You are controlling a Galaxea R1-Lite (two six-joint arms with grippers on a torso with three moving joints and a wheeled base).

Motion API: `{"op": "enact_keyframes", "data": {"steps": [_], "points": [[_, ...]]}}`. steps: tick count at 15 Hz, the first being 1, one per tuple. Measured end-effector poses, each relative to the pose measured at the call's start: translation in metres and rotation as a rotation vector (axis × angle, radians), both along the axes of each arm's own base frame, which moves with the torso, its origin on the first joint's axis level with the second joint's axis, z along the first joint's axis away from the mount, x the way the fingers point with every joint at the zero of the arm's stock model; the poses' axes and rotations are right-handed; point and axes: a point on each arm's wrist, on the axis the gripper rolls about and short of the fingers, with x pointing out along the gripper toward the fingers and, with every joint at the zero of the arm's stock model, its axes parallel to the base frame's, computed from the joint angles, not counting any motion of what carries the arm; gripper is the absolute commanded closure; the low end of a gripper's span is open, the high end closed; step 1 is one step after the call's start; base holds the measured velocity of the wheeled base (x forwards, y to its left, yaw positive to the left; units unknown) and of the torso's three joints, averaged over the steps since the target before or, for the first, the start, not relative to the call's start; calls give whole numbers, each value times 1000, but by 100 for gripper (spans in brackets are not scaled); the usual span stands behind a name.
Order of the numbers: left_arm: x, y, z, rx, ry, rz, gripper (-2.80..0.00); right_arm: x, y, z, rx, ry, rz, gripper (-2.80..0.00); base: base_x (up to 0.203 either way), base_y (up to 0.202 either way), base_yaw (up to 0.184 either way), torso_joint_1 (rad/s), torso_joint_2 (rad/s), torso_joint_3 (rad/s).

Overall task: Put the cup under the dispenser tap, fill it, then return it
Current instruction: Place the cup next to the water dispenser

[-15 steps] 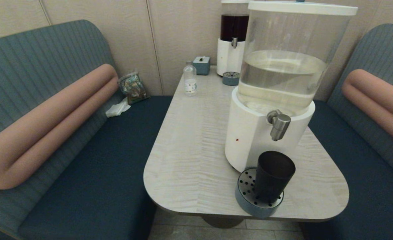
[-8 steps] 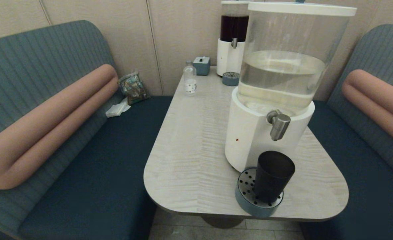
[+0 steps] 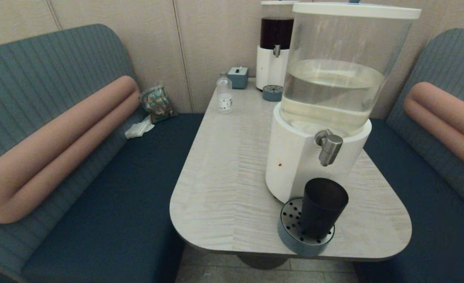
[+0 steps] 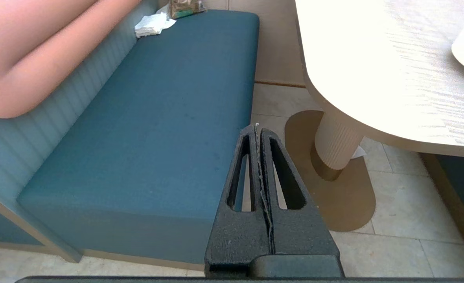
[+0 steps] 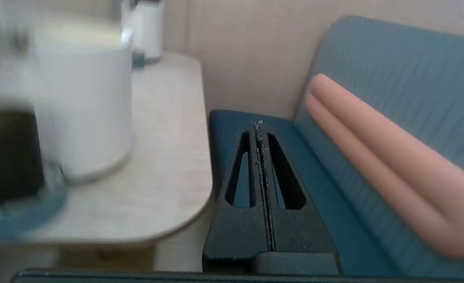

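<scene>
The dark tapered cup stands upright on a round perforated drip tray at the table's near edge, right below the brushed-silver dispenser tap of the big clear-tank dispenser. In the right wrist view the cup shows as a dark blur beside the dispenser's white base. Neither gripper appears in the head view. My left gripper is shut and empty, low beside the left bench and the table leg. My right gripper is shut and empty, above table height off the table's right edge.
A smaller dispenser with dark liquid, its small drip tray, a clear labelled bottle and a grey tissue box stand at the table's far end. Blue benches flank the table; a packet and tissue lie on the left one.
</scene>
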Motion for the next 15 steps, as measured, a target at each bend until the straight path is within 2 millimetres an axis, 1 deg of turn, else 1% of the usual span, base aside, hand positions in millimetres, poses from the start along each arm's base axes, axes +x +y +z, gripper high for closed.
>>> {"op": "enact_keyframes", "data": {"steps": [2, 4, 6, 7, 9, 15], "points": [[0, 0, 0, 0, 0, 0, 0, 14, 1, -28, -41, 20, 41, 0, 0, 0, 0, 0, 0, 0], [0, 0, 0, 0, 0, 0, 0, 19, 2, -42, -8, 61, 91, 0, 0, 0, 0, 0, 0, 0], [0, 0, 0, 0, 0, 0, 0, 21, 3, -59, 71, 208, 171, 0, 0, 0, 0, 0, 0, 0], [0, 0, 0, 0, 0, 0, 0, 21, 4, -63, 94, 258, 193, 0, 0, 0, 0, 0, 0, 0], [0, 0, 0, 0, 0, 0, 0, 22, 5, -68, 88, 295, 220, 0, 0, 0, 0, 0, 0, 0], [0, 0, 0, 4, 2, 1, 0, 23, 5, -72, 110, 305, 227, 0, 0, 0, 0, 0, 0, 0]]}}
